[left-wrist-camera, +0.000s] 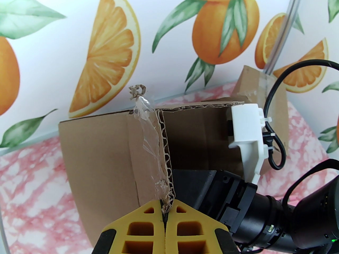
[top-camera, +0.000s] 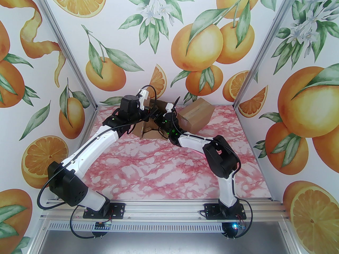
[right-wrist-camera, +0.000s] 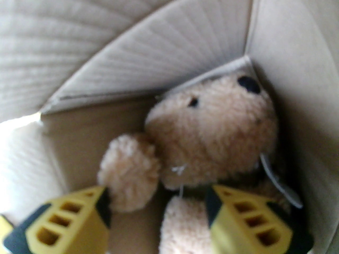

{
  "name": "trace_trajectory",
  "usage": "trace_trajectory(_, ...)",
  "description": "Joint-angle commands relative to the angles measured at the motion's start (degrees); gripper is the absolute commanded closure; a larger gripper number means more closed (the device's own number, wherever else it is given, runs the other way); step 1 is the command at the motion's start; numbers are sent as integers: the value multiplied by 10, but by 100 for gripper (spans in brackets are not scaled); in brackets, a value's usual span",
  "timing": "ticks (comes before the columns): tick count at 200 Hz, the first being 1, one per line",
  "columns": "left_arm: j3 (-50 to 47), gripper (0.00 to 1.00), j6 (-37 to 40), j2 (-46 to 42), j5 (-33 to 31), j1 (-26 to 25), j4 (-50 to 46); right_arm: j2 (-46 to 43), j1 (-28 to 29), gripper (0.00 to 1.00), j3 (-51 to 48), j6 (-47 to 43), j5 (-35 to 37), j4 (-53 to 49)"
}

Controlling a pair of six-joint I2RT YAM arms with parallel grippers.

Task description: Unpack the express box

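Note:
The express box (top-camera: 148, 134), brown cardboard, lies open on its side near the back wall. My left gripper (left-wrist-camera: 166, 210) is shut on the taped edge of a box flap (left-wrist-camera: 164, 152) and holds it up. My right arm reaches into the box (left-wrist-camera: 100, 152); its wrist (left-wrist-camera: 227, 184) fills the opening. Inside, a cream teddy bear (right-wrist-camera: 212, 131) leans into the far corner. My right gripper (right-wrist-camera: 159, 216) stands open there, one yellow finger (right-wrist-camera: 71, 223) below the bear's paw and the other finger (right-wrist-camera: 246, 218) at its neck, the torso between them.
A second, closed cardboard box (top-camera: 197, 114) stands tilted just right of the open one, against the back wall. The pink marbled table (top-camera: 164, 173) stretches in front of both arms. Orange-printed walls close the cell on three sides.

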Motion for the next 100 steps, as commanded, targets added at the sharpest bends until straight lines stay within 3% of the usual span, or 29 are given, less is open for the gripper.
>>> trace_trajectory(1, 2, 100, 3, 6, 117, -15, -46, 21, -9, 40, 17, 24, 15, 40)
trace_trajectory(27, 7, 100, -1, 12, 155, -14, -38, 38, -10, 49, 44, 27, 4, 9)
trace_trajectory(58, 10, 100, 3, 13, 158, -13, -40, 55, -10, 60, 55, 41, -14, 1)
trace_trajectory(90, 8, 100, 2, 7, 144, -6, -37, 47, -10, 87, 59, 13, -32, 4)
trace_trajectory(100, 9, 100, -1, 5, 131, -3, -36, 43, -11, 92, 61, 5, -37, 0)
